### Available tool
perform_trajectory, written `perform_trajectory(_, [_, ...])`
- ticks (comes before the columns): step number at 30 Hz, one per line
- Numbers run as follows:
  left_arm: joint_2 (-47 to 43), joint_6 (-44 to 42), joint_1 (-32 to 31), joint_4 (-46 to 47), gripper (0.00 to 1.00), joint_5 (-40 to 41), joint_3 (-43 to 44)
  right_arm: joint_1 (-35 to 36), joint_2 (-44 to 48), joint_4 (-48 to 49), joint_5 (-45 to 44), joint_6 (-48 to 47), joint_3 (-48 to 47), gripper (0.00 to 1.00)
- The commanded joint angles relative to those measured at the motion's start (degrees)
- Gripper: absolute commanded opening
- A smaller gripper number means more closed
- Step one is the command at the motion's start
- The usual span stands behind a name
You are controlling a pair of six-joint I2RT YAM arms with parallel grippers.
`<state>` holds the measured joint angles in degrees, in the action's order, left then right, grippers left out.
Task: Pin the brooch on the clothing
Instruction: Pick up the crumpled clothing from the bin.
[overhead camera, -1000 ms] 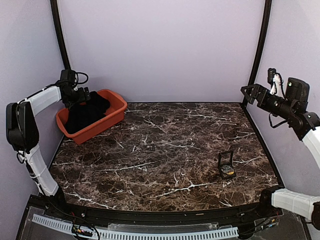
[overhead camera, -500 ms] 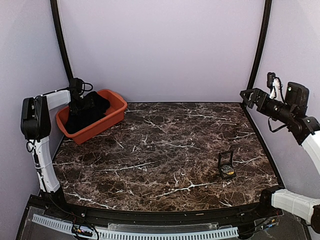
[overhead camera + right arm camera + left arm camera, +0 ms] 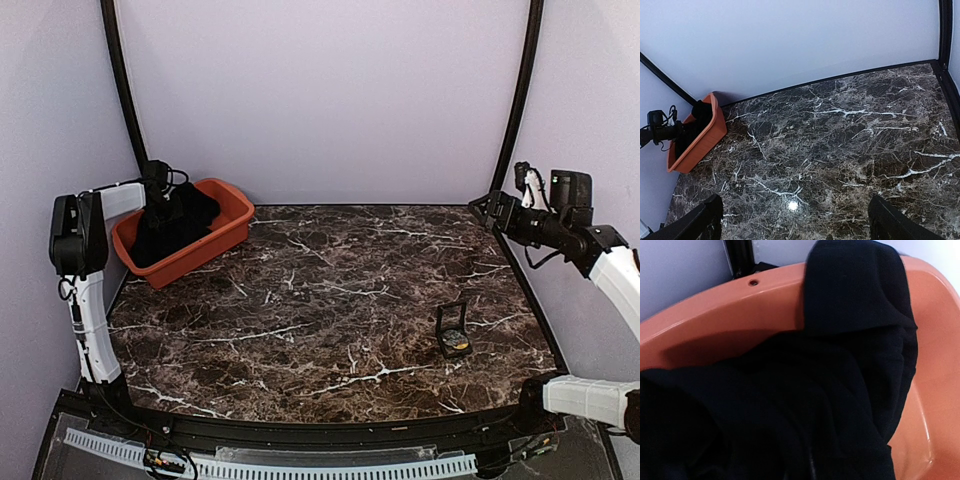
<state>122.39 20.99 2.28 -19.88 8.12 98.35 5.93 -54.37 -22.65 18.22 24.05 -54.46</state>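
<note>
The clothing [image 3: 178, 222] is a bunched black garment lying in an orange bin [image 3: 215, 243] at the back left. My left gripper [image 3: 163, 203] reaches into the bin and is pressed into the fabric. In the left wrist view black clothing [image 3: 815, 390] fills the frame over the bin wall [image 3: 715, 305], and my fingers cannot be made out against it. The brooch [image 3: 457, 347] shows as a small yellowish spot in an open black case [image 3: 451, 322] at the front right. My right gripper [image 3: 488, 208] hangs open high over the back right corner, its fingers [image 3: 707, 217] wide apart above bare marble.
The dark marble tabletop [image 3: 330, 300] runs between the bin and the case. Lilac walls and black corner posts [image 3: 518, 100] close in the back and sides. In the right wrist view the bin [image 3: 700, 142] sits far left, with the left wrist [image 3: 660, 131] beside it.
My left arm has swung in over the bin and pushed its gripper down into the clothing. The right gripper has drifted left and slightly lower, still open.
</note>
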Motion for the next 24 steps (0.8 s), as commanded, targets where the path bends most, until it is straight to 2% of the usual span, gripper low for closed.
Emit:
perform_trajectory(1, [-1.08, -1.38, 0.09, -0.74, 0.01, -1.26, 2.92, 0.46, 0.03, -0.42, -0.87, -1.07, 0.70, 0.99])
perform_trajectory(6, [-5.58, -1.15, 0.06, 1.51, 0.01, -5.19, 2.64, 0.97, -1.81, -1.44, -2.24, -2.16, 1.14, 0.99])
perform_trajectory(13, [-16.49, -0.88, -2.57, 4.29, 0.01, -11.34, 4.13, 2.21, -3.69, -0.01, -0.78, -1.01, 1.19, 0.99])
perform_trajectory(20, [-22.70, -2.86, -9.44, 4.91, 0.01, -20.79, 12.60, 4.07, -6.36, 8.07, 11.97, 1.82, 1.43, 0.99])
perform_trajectory(24, [-26.57, -3.93, -13.72, 5.53, 0.01, -24.48, 13.52, 4.94, -7.90, 8.41, 15.61, 0.49, -0.50, 0.99])
